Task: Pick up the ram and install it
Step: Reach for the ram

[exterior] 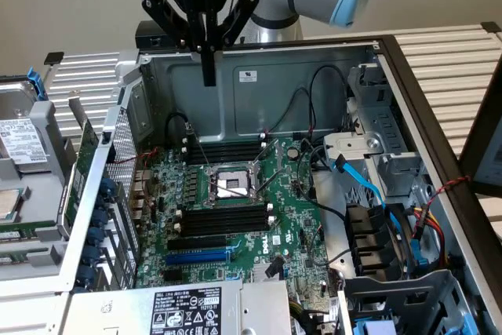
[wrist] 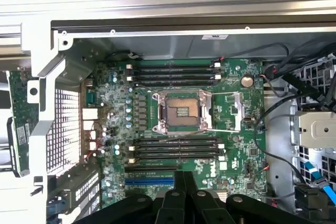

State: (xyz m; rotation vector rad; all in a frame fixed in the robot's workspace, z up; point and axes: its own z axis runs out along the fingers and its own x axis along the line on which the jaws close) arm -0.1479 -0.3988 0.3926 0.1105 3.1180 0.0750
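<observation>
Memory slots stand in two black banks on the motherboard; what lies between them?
The CPU socket lies between the bank beside the blue slot and the other bank; both views show it.

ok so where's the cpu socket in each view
Exterior view: the cpu socket sits between two banks of black memory slots.
Wrist view: the cpu socket sits between the same two banks.
Shared landmark: the blue expansion slot, just beyond one bank.
</observation>
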